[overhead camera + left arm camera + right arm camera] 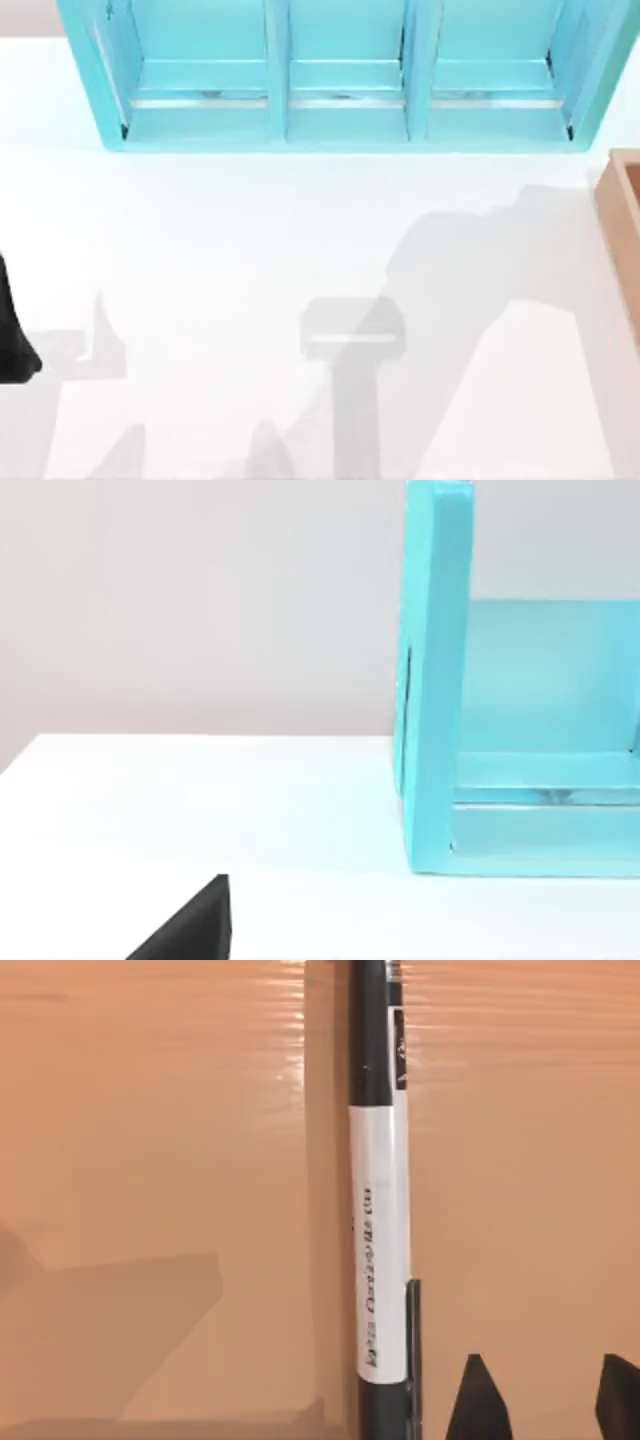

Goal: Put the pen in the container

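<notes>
The pen (380, 1210), black with a white printed label, lies flat on the container's tan wood (150, 1160) in the right wrist view. My right gripper (548, 1405) is open just beside the pen, with bare wood showing between its two dark fingertips (478, 1405) and nothing held. In the top view, part of the container (622, 215) shows at the table's right edge. My left arm (14, 340) is parked at the table's left edge, and one dark fingertip (190, 930) of it shows in the left wrist view.
A big teal three-compartment shelf unit (345, 75) stands along the back of the white table (250, 250); its end wall (435, 680) shows in the left wrist view. Arm shadows fall across the table's middle and front.
</notes>
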Motion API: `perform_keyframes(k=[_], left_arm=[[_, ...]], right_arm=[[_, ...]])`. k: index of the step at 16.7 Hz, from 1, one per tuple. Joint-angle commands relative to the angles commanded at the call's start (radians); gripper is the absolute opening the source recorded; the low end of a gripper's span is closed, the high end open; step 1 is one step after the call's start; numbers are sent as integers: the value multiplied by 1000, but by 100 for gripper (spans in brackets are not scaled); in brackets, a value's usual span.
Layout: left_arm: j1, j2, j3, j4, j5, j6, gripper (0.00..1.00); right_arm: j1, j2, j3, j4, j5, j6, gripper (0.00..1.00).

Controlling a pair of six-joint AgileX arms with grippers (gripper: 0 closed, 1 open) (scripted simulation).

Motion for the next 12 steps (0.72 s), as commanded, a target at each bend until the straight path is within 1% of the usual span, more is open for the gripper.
perform_keyframes(k=[7,8,12], left_arm=[[0,0,0,0,0,0,100],[0,0,0,0,0,0,100],[0,0,0,0,0,0,100]], right_arm=[[0,0,0,0,0,0,98],[0,0,0,0,0,0,100],[0,0,0,0,0,0,100]])
